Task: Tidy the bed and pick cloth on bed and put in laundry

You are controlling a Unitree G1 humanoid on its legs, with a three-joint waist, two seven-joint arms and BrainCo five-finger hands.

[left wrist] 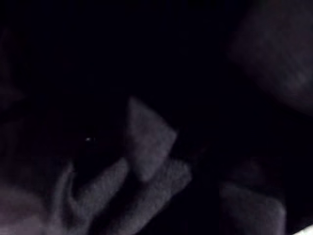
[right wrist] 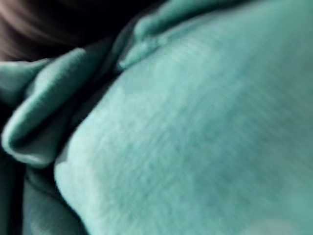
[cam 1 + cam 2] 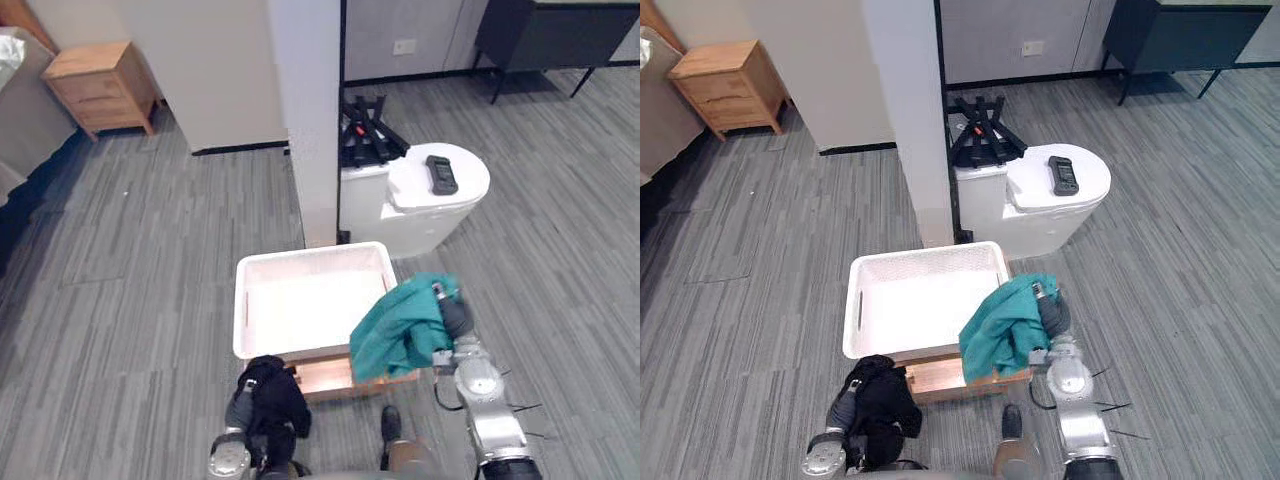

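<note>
Teal cloth (image 3: 400, 325) hangs bunched from right hand (image 3: 453, 318) at the near right corner of white laundry basket (image 3: 310, 256), partly over the rim; the open basket lies ahead and left of that hand. Black cloth (image 3: 272, 392) is heaped on left hand (image 3: 240, 404), just short of the near left corner. Both hands' fingers are buried in fabric: each grips its cloth. Right hand is nearer to dropping in

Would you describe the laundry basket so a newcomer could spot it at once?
Find the white pillar mid-room. Just before it, on a low wooden stand, sits the white basket. It is rectangular and open, unlike the closed toilet nearby.
</note>
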